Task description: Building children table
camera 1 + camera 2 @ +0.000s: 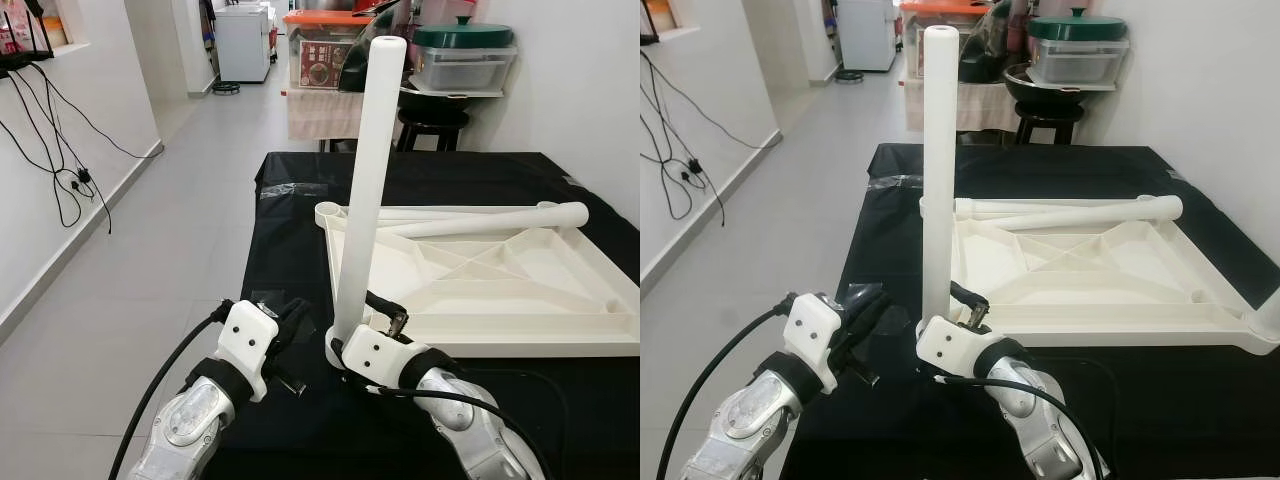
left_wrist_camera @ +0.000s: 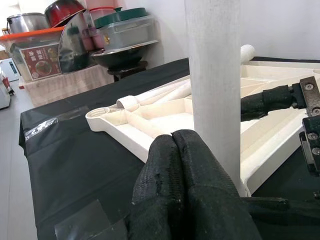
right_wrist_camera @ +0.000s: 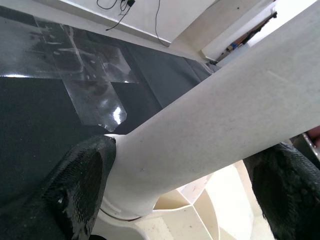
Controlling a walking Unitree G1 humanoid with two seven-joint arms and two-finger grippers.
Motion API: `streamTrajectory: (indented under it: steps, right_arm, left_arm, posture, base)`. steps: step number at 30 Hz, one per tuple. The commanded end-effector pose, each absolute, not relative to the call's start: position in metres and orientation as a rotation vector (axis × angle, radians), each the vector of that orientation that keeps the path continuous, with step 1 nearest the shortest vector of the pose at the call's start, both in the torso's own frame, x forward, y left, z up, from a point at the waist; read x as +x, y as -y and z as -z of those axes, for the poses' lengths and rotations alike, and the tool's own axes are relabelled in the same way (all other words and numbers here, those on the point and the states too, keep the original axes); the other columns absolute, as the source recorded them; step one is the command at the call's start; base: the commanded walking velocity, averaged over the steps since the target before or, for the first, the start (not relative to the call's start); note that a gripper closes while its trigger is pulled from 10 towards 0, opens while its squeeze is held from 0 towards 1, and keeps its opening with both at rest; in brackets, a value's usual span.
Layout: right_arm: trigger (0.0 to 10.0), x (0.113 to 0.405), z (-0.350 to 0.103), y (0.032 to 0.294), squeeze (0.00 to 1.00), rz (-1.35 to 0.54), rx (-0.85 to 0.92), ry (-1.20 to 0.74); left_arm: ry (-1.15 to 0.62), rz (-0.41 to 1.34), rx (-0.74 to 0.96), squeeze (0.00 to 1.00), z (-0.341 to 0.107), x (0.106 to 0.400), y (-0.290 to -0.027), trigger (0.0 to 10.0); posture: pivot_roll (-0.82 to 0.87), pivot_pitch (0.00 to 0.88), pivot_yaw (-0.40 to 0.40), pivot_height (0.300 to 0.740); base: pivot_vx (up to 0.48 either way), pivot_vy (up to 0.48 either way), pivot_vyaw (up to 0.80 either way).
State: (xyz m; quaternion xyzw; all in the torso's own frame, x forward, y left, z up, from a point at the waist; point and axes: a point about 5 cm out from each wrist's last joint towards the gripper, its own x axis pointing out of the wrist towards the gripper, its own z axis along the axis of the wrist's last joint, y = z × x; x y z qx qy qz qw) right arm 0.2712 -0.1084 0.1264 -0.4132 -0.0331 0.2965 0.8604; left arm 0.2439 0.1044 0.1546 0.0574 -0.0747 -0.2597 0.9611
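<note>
A white children's table top [image 1: 520, 335] lies upside down on the black-covered table [image 1: 300, 250]. At its near left corner a white table leg [image 1: 370, 180] stands upright, leaning slightly. My right gripper [image 1: 358, 322] is shut on that leg near its base, and the right wrist view has a black finger [image 3: 80, 185] on each side of the leg [image 3: 210, 125]. Just left of the leg is my left gripper [image 1: 295, 320]. Its fingertips [image 2: 175, 137] are pressed together with nothing between them. Two more legs [image 1: 480, 218] lie across the far side of the table top.
A stool [image 1: 435, 110] with pots and a green-lidded container [image 1: 465, 55] stands behind the table. Cables [image 1: 60, 150] hang on the left wall. Open tiled floor [image 1: 170, 230] runs along the table's left side. A patch of clear tape [image 1: 290, 190] sticks to the cloth.
</note>
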Motion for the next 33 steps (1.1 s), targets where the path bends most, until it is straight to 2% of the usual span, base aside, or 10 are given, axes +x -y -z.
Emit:
streamTrajectory:
  steps: [1,6,12,33]
  right_arm:
    - [10.0,0.2678,-0.1231,0.0938,0.00,-0.681,-0.903,0.108]
    - [10.0,0.2694,-0.1216,0.0911,0.00,-0.673,-0.933,0.097]
    - [10.0,0.2741,-0.1169,0.0941,0.00,-0.709,-0.863,0.017]
    - [10.0,0.2752,-0.1165,0.0953,0.00,-0.710,-0.865,0.016]
  left_arm:
    - [0.143,0.528,0.117,0.00,-0.1521,0.2454,-0.1050,10.0]
    - [0.143,0.530,0.120,0.00,-0.1520,0.2457,-0.1047,10.0]
    - [0.148,0.529,0.124,0.00,-0.1528,0.2463,-0.1035,10.0]
    - [0.151,0.532,0.119,0.00,-0.1534,0.2469,-0.1028,10.0]
  posture:
    - [-0.02,0.003,-0.037,0.740]
    - [-0.02,0.002,-0.036,0.740]
    - [-0.02,0.006,-0.038,0.740]
    - [-0.04,0.017,-0.035,0.740]
  base:
    - [0.000,0.000,0.00]
    - [0.000,0.000,0.00]
    - [0.000,0.000,0.00]
    - [0.000,0.000,0.00]
